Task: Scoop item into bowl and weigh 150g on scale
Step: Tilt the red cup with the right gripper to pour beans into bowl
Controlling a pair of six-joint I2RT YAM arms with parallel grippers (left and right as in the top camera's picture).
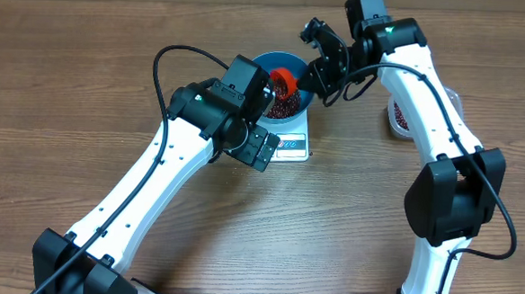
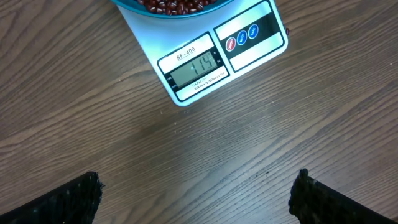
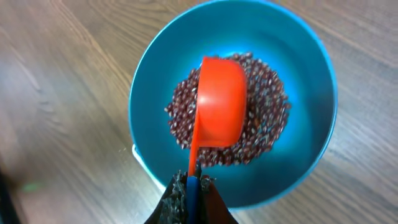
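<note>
The blue bowl (image 1: 281, 58) stands on the white scale (image 1: 286, 127) with a heap of dark red-brown beans (image 1: 289, 103) in it. My right gripper (image 1: 318, 78) is shut on the handle of an orange scoop (image 1: 284, 79). In the right wrist view the scoop (image 3: 217, 102) hangs bottom-up over the beans (image 3: 270, 102) inside the bowl (image 3: 298, 62), its handle clamped in the right gripper (image 3: 193, 185). My left gripper (image 1: 261, 149) hovers in front of the scale. In its own view the left gripper (image 2: 198, 186) is open and empty over bare wood, and the scale (image 2: 249, 56) shows a lit display (image 2: 198, 65).
A clear tub (image 1: 401, 116) holding more beans sits at the right, mostly hidden behind my right arm. One stray bean (image 2: 287, 31) lies on the wood beside the scale. The bowl's rim (image 2: 134, 6) just enters the top of the left wrist view.
</note>
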